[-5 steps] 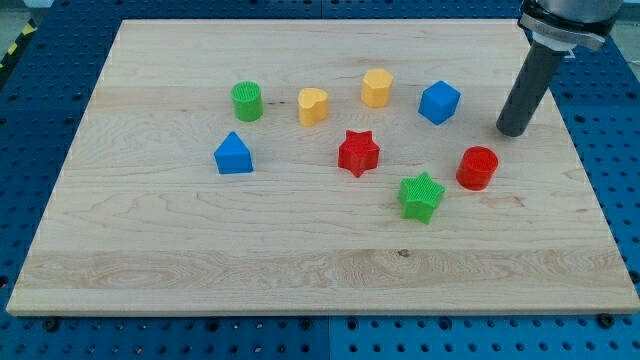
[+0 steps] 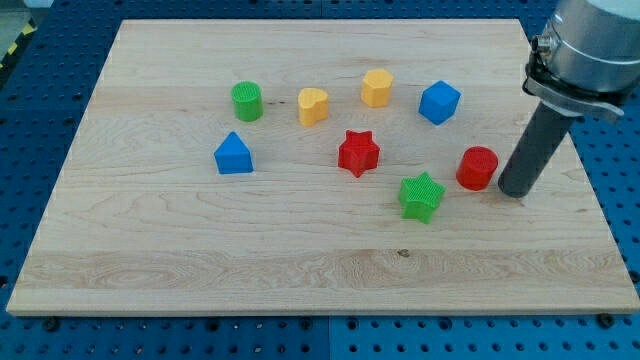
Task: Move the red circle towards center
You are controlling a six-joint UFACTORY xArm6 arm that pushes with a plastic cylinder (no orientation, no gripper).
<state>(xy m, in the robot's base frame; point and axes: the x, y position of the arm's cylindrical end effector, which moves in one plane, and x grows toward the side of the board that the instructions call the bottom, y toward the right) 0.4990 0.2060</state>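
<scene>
The red circle stands on the wooden board at the view's right. My tip rests on the board just to the right of the red circle, a small gap apart and slightly nearer the view's bottom. The dark rod rises from it to the view's upper right. A green star lies to the lower left of the red circle. A red star sits near the board's middle.
A blue cube-like block, a yellow block, a yellow heart and a green cylinder line the upper part. A blue triangular block sits at the left. The board's right edge is close to my tip.
My tip has moved toward the view's bottom, from above and right of the red circle to directly right of it. No block has moved.
</scene>
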